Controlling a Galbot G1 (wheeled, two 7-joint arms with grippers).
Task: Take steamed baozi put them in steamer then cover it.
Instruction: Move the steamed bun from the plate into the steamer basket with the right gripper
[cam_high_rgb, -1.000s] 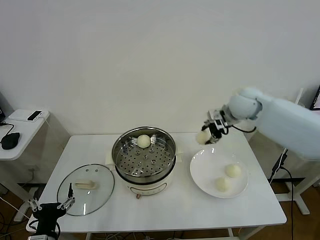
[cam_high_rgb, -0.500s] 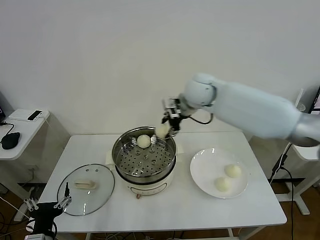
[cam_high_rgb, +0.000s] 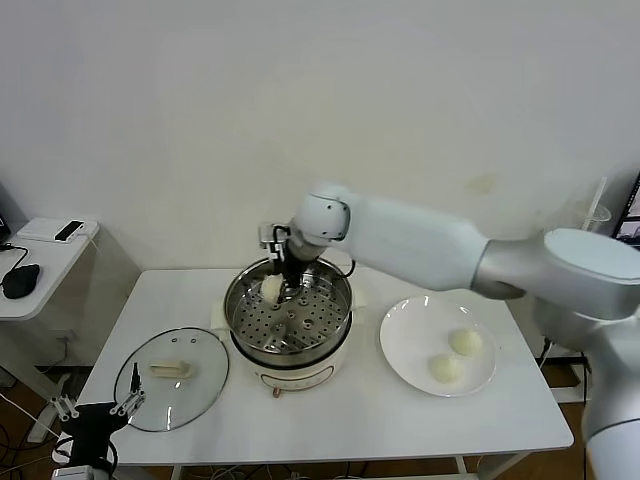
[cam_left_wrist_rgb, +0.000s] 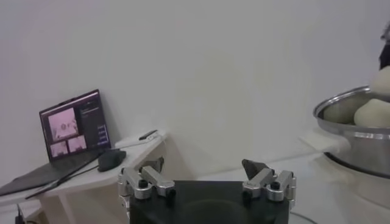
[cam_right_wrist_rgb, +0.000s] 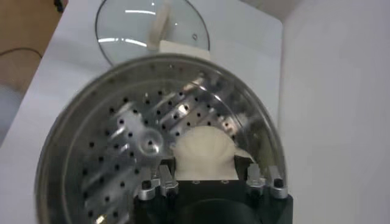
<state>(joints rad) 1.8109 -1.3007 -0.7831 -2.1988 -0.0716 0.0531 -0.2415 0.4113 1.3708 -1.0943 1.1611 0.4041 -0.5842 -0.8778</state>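
My right gripper hangs low over the back left of the steamer, shut on a pale baozi. In the right wrist view this baozi sits between the gripper's fingers, just above the perforated tray. Another baozi shows inside the pot in the left wrist view. Two more baozi lie on the white plate. The glass cover lies flat on the table left of the steamer. Parked open at the front left corner is my left gripper.
A low side table stands to the left with a phone and a mouse; a laptop shows on it in the left wrist view. The wall runs right behind the table.
My right arm has swung left from above the plate to the steamer, carrying the baozi. The left arm has barely moved.
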